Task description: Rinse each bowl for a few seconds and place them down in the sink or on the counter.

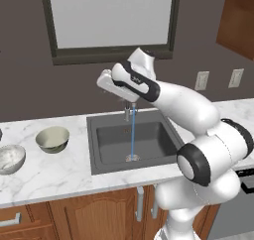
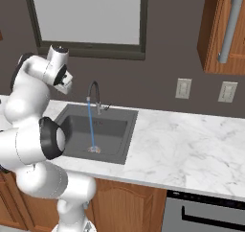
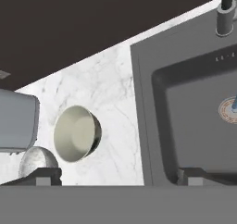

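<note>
The olive-beige bowl (image 1: 52,139) with its cream inside stands upright on the counter (image 1: 59,177), left of the sink (image 1: 106,147). The marbled whitish-grey bowl (image 1: 10,158) sits further left, near the frame edge. My gripper (image 1: 102,80) hangs high over the sink's back left corner, pointing left, above and apart from both bowls. In the hand view the gripper (image 3: 119,177) is open with nothing between its fingertips (image 3: 44,176). That view has the olive bowl (image 3: 76,133) and the marbled bowl (image 3: 37,162) on the counter (image 3: 111,89) beside the sink (image 3: 194,126).
A thin stream of water (image 1: 133,135) runs from the faucet (image 1: 127,112) down to the drain (image 3: 229,109). A grey box-shaped thing (image 3: 16,121) stands on the counter beyond the bowls. Wide bare counter (image 2: 191,140) lies right of the sink (image 2: 79,140), under wall outlets (image 2: 183,88).
</note>
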Available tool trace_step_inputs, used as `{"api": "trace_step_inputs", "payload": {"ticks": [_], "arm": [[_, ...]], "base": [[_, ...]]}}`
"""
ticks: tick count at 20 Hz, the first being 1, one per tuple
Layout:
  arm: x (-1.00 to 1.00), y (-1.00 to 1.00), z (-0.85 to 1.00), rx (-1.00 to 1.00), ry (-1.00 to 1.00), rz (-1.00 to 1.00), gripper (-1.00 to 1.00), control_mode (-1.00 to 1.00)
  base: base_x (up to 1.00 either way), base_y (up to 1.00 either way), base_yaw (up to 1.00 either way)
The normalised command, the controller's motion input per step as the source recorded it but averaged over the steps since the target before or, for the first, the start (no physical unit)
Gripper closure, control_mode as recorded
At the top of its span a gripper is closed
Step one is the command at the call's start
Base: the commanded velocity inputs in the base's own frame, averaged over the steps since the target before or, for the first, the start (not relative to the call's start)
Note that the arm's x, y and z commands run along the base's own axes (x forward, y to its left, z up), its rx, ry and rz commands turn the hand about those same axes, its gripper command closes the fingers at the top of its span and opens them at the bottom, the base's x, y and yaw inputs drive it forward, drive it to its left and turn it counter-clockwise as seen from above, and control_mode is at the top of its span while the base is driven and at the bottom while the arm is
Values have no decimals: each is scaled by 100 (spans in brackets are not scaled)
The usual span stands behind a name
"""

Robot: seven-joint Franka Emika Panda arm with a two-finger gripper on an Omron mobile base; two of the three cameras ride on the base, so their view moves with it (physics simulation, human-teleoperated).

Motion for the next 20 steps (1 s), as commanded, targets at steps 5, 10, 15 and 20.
{"api": "trace_step_inputs", "payload": {"ticks": [5,10,15,20], "arm": [[-17,54,0,-8,5,6,-100,-100],[-16,50,0,-9,9,5,-100,-100],[-19,55,0,-13,12,3,-100,-100],[-15,46,0,-11,14,0,-100,-100]], "base": [[0,0,0],[0,0,0],[0,0,0],[0,0,0]]}}
